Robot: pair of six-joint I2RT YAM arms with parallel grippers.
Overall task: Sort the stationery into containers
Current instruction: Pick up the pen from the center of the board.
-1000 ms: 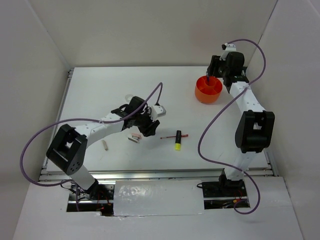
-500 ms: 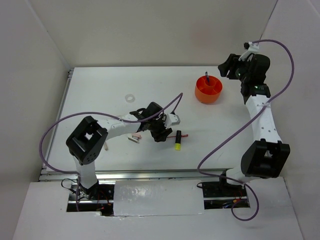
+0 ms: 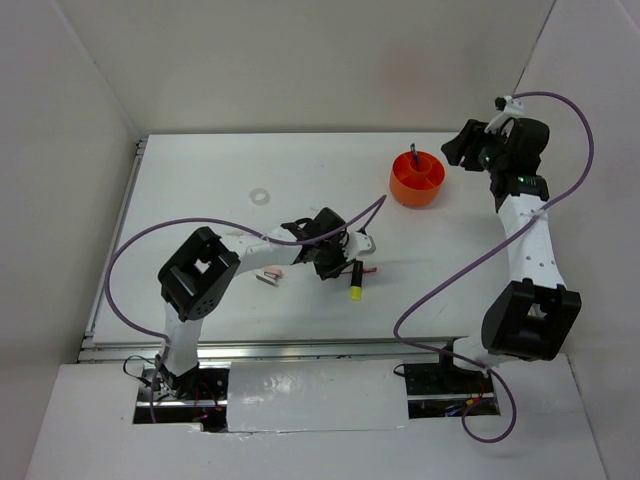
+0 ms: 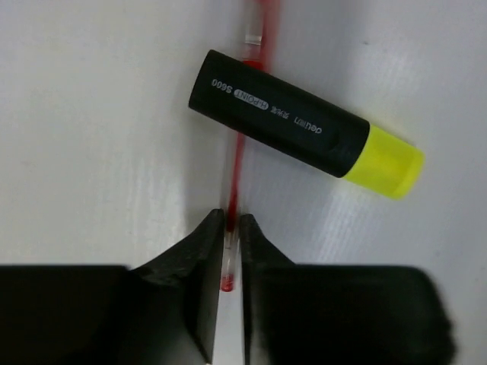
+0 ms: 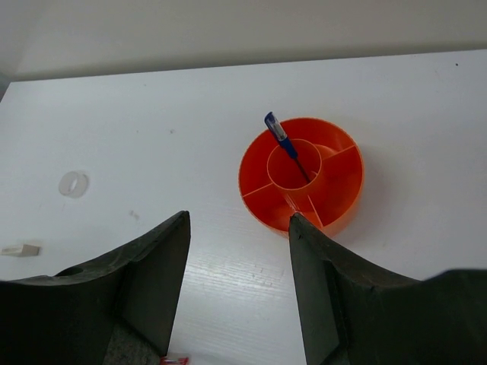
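From above, the left arm is reaching across the middle of the table [image 3: 200,170], and the left gripper [image 3: 333,262] is sitting low at the left end of the thin red pen [image 3: 366,270]. The black marker [image 3: 356,281] is lying just right of it, its yellow cap pointing to the near edge. The pink-and-white eraser [image 3: 270,272] is waiting just left of that arm's wrist, and the white ring [image 3: 261,195] is lying well apart towards the far left. The orange tub [image 3: 400,190] is standing far right, a blue-topped pen [image 3: 413,150] already upright in it. The right gripper [image 3: 452,152] is hanging just right of the tub.

The left wrist view shows the jaws clenching on the very tip of the thin red pen [image 4: 236,171], the left gripper [image 4: 230,224] leaving only a sliver of gap. The black marker [image 4: 281,125] is lying across the pen's shaft, which is likely why the grip is being taken at the free end; lifting will probably roll the marker.

In the right wrist view the right gripper [image 5: 237,220] is standing wide apart and holding nothing, aiming at the orange tub [image 5: 245,182]. The blue-topped pen [image 5: 278,131] is leaning in the centre cup. The white ring [image 5: 74,183] and a beige block [image 5: 20,249] are lying off to the left.
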